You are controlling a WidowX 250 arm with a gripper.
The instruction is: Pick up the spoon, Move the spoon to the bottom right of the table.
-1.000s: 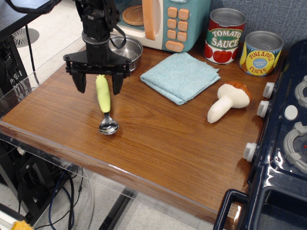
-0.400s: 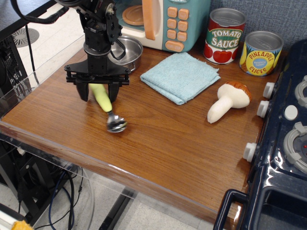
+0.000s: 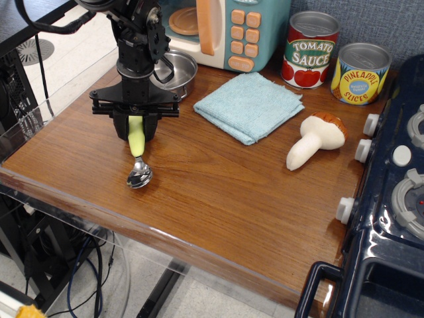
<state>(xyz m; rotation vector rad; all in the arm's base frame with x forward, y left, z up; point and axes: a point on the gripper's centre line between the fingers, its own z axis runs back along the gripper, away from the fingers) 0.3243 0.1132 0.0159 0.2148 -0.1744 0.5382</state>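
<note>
The spoon (image 3: pixel 138 156) has a yellow-green handle and a shiny metal bowl. It lies at the left of the brown wood-grain table (image 3: pixel 225 199), handle pointing back, bowl toward the front edge. My black gripper (image 3: pixel 135 128) stands low over the table with its fingers closed on the upper part of the handle. The knobbed end of the handle is hidden between the fingers. The bowl rests on or just above the wood; I cannot tell which.
A metal bowl (image 3: pixel 173 66) and a toy microwave (image 3: pixel 228 30) stand behind the gripper. A blue cloth (image 3: pixel 248 105) lies mid-table, a toy mushroom (image 3: pixel 317 139) to its right, two cans (image 3: pixel 310 50) at the back. A dark blue toy stove (image 3: pixel 391 199) fills the right side.
The gripper was open and straddling the handle; it has lowered and its fingers have closed on the handle. The spoon swung, its bowl going right then back left.
</note>
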